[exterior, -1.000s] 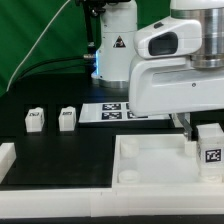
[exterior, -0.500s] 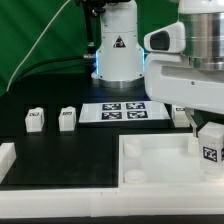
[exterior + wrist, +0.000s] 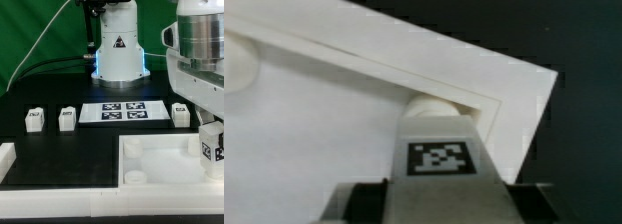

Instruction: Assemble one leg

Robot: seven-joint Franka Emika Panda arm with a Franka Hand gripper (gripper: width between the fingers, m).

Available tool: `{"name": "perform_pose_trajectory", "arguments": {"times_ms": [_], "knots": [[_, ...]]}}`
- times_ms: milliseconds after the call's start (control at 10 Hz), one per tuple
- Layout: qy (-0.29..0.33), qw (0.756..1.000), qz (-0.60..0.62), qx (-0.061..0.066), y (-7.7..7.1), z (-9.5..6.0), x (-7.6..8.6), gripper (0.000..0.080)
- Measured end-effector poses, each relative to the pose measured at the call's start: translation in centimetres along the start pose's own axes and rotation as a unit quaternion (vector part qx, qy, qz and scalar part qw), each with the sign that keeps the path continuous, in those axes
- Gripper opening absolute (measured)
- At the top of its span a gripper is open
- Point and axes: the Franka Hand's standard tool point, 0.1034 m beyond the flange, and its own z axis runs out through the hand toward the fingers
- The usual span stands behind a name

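Observation:
My gripper (image 3: pixel 209 133) is shut on a leg (image 3: pixel 211 150), a small white block with a black-and-white tag. It holds the leg upright at the large white tray's (image 3: pixel 150 146) corner on the exterior view's right. In the wrist view the leg (image 3: pixel 439 150) sits between my two dark fingers (image 3: pixel 374 202), and the gripper (image 3: pixel 441 198) is closed round it. The leg's far end meets the round socket (image 3: pixel 432 103) inside the tray's corner rim (image 3: pixel 491 75). Three more legs lie loose on the black table: two on the left (image 3: pixel 34 120) (image 3: pixel 68 118) and one on the right (image 3: pixel 181 113).
The marker board (image 3: pixel 122 111) lies flat behind the tray. The robot base (image 3: pixel 118 50) stands at the back centre before a green backdrop. A white frame edge (image 3: pixel 8 158) borders the table at the exterior view's left and front.
The arm has moved toward the exterior view's right with the leg still held. It has uncovered the marker board and the loose leg on the right.

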Motion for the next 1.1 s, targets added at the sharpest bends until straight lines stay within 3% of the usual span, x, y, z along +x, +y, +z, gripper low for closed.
{"name": "perform_pose_trajectory", "arguments": {"times_ms": [100, 200, 300, 400, 500, 700, 800, 1100], "knots": [[0.0, 1.0, -0.001, 0.0, 0.0, 0.03, -0.01, 0.0297], [0.0, 1.0, -0.002, 0.0, 0.01, 0.05, -0.02, 0.0476], [0.0, 1.0, -0.027, 0.0, 0.02, 0.06, -0.02, 0.0476], [0.0, 1.0, -0.031, 0.0, 0.02, 0.08, -0.05, 0.0615], [0.0, 0.998, -0.062, 0.0, 0.02, 0.08, -0.04, 0.0639], [0.002, 0.975, -0.222, -0.012, 0.19, 0.0, 0.07, 0.0648], [0.002, 0.964, -0.265, -0.011, 0.11, -0.06, 0.12, 0.0648], [0.001, 0.892, -0.453, -0.011, 0.19, -0.13, 0.85, 0.0648]]}}
